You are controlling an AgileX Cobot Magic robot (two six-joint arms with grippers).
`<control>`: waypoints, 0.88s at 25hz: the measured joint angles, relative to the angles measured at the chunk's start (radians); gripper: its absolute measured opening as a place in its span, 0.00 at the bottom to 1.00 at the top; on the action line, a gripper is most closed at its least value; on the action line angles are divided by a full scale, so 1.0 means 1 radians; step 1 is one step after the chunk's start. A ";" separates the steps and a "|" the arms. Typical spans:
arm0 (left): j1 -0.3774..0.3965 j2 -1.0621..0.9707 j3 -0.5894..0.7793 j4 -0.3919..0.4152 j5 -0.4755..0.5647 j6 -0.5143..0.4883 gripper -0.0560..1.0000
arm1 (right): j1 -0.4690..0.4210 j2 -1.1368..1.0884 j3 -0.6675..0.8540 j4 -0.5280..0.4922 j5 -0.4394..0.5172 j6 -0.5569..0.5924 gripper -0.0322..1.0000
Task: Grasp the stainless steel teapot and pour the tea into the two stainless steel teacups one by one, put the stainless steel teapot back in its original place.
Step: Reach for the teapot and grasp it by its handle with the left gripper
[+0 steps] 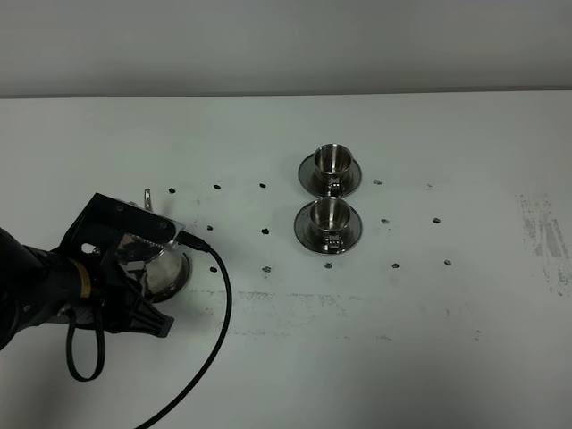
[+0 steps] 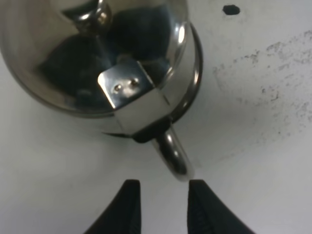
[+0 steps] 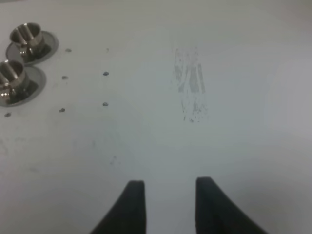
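1. Worktop (image 1: 429, 357): the far edge runs straight behind the teacups. The right half carries only scuff marks and small dark dots.
2. Far teacup (image 1: 330, 170) and near teacup (image 1: 328, 223): each stands on a saucer near the centre, one just behind the other.
3. Stainless steel teapot (image 2: 63, 68): front-left part of the worktop, well apart from the teacups.
4. Left gripper (image 2: 162, 187): fingers slightly apart, pinching nothing. The loop handle (image 2: 174, 153) ends just ahead of the fingertips.
5. Right gripper (image 3: 168, 187): fingers apart and empty, over bare worktop.
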 joint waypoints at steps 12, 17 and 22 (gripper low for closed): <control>-0.059 -0.006 0.000 -0.122 -0.088 0.043 0.29 | 0.000 0.000 0.000 0.000 0.000 -0.001 0.30; -0.059 0.092 0.000 -0.123 -0.171 0.043 0.29 | 0.000 0.000 0.000 0.000 0.000 -0.001 0.30; -0.056 0.111 0.000 -0.122 -0.186 0.043 0.29 | 0.000 0.000 0.000 0.000 0.000 -0.001 0.30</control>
